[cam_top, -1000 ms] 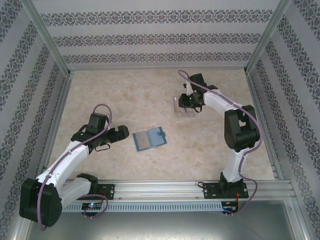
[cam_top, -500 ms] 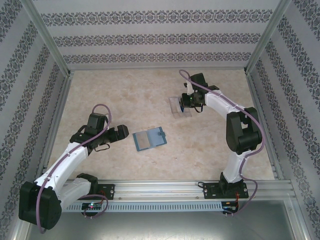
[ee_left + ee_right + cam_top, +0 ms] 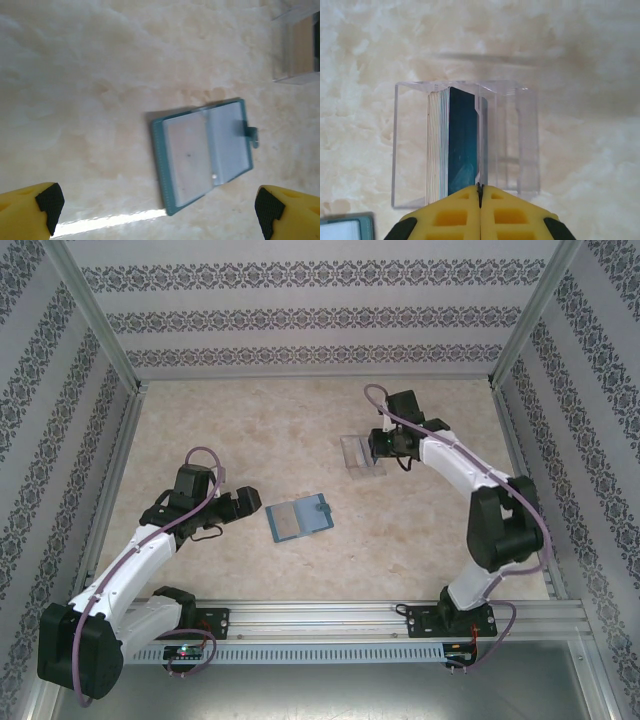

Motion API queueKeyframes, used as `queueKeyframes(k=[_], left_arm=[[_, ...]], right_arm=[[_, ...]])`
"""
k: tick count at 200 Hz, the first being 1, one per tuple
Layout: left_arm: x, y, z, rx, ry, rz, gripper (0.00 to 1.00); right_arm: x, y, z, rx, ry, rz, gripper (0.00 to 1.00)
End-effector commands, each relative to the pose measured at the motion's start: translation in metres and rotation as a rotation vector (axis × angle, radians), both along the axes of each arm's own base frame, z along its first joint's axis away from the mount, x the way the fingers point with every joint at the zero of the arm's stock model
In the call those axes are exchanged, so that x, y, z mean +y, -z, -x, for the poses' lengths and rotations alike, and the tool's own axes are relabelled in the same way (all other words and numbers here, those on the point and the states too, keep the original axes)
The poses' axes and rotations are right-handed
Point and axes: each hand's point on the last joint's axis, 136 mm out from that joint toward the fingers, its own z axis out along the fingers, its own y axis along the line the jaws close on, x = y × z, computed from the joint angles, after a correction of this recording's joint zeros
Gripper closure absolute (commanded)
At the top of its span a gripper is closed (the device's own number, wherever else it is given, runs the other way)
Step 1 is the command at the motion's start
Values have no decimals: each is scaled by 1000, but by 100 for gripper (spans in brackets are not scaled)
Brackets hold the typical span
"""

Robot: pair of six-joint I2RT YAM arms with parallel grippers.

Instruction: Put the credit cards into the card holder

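The left arm's two-finger gripper (image 3: 243, 506) hovers low over the beige marbled tabletop (image 3: 250, 430) with its yellow, black-padded fingers (image 3: 46, 201) spread wide and nothing between them. Just to its right, the small teal-blue folding card holder (image 3: 300, 517) lies flat and opened on the table, apart from the gripper. Its clear inner pockets face up and its snap tab sticks out on the right edge. In the left wrist view the card holder (image 3: 205, 152) sits between the fingertips and a little beyond them. Farther right and toward the back stands a transparent plastic stand (image 3: 360, 452). It holds the stack of thin credit cards (image 3: 440, 145) upright on edge, pale edges on one side and a dark teal face on the other. The right gripper (image 3: 385, 444) is at the stand's right side, its yellow fingers (image 3: 510, 210) pressed together with no gap showing.
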Motion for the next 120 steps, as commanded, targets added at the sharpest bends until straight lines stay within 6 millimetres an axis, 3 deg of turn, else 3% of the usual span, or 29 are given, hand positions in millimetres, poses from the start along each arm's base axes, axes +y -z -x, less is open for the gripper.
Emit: queueKeyframes(k=[1,22,53,99,120], left_arm=[[-16,-17,-7,-45,29,91,0],[-17,-13,-7,-40,26,97,0],[-18,-7,-1,-13,42,100,0],[-20,23,17,51,43,128,0],[-20,35,24,78,47,121,0]], right_arm=[[-4,-25,15,-66,26,8,94],[15,-34,39,-71,-33,-79,97],[76,-30,88,-20,-199,-320,100],[149,-2,144,72,-337,-560,100],[174,9,161,103,-410,-571,100]])
